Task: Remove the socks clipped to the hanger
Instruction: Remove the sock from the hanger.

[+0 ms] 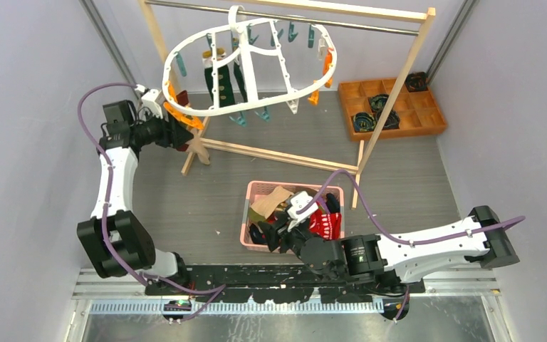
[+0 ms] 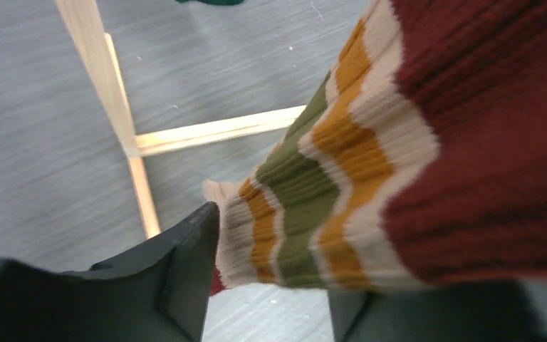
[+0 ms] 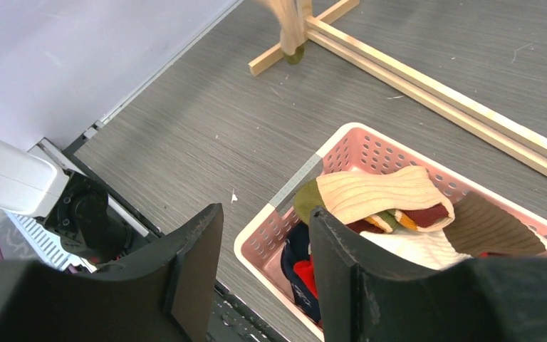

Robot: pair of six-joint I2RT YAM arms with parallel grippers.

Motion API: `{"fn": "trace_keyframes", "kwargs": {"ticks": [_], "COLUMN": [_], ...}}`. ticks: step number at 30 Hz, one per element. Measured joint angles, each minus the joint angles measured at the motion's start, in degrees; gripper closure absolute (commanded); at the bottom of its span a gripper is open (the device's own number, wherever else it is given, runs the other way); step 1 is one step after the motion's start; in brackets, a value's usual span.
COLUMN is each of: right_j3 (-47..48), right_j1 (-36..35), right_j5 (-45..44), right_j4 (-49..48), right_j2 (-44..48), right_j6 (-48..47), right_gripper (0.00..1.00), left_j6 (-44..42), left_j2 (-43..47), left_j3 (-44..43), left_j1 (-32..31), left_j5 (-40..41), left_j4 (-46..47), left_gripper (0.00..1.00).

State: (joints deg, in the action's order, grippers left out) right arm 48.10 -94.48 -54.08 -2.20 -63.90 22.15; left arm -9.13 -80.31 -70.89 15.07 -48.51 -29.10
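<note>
The white oval hanger (image 1: 217, 112) hangs from the rack's metal rail, with dark green socks (image 1: 241, 82) clipped under it. My left gripper (image 1: 184, 132) is at its left end by the orange clips (image 1: 176, 100). In the left wrist view a maroon sock (image 2: 370, 157) striped in orange, green and cream hangs between my left gripper's (image 2: 274, 242) parted fingers, and the left finger (image 2: 185, 263) touches its striped part. My right gripper (image 1: 276, 231) (image 3: 265, 212) stands open and empty over the near-left corner of the pink basket (image 3: 342, 135), which holds several socks (image 3: 377, 192).
The light wooden rack (image 1: 392, 92) spans the back, its base bar (image 1: 271, 153) lying on the table between hanger and pink basket (image 1: 253, 187). An orange compartment tray (image 1: 399, 132) with dark rolled items sits at the back right. Grey walls close both sides.
</note>
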Motion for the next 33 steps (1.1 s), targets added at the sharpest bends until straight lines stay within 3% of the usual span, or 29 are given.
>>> {"fn": "trace_keyframes", "kwargs": {"ticks": [2,5,11,18,22,27,33], "right_j3": [0.28,0.44,2.56,7.91,10.62,12.94,17.44], "right_j1": [-0.57,-0.83,-0.83,0.20,3.67,11.45,13.94], "right_j5": [-1.11,-2.16,-3.80,-3.21,2.05,13.16,21.66], "right_j4": [-0.09,-0.13,-0.92,-4.26,-5.51,-6.97,-9.07], "right_j2": [0.02,0.04,-0.13,-3.89,-7.43,-11.96,-17.27], "right_j6": [-0.04,-0.17,-2.47,-7.34,-8.24,-8.44,-11.69], "right_gripper": [0.50,0.50,0.44,0.21,0.11,0.07,0.07], "left_j6": [-0.26,-0.24,-1.22,-5.11,-5.66,0.20,14.08], "left_j2": [-0.48,-0.44,3.21,17.88,23.26,25.20,32.11], "left_j3": [-0.79,-1.14,1.11,6.05,5.86,5.31,8.24], "left_j1": [0.04,0.04,0.04,0.04,0.04,-0.22,-3.34], "left_j5": [0.46,0.39,-1.09,-7.06,-12.92,-19.32,-18.56], "left_j4": [1.05,2.36,2.08,-5.09,-10.23,-14.08,-11.37], "left_gripper": [0.82,0.99,1.00,1.00,1.00,1.00,1.00]}}
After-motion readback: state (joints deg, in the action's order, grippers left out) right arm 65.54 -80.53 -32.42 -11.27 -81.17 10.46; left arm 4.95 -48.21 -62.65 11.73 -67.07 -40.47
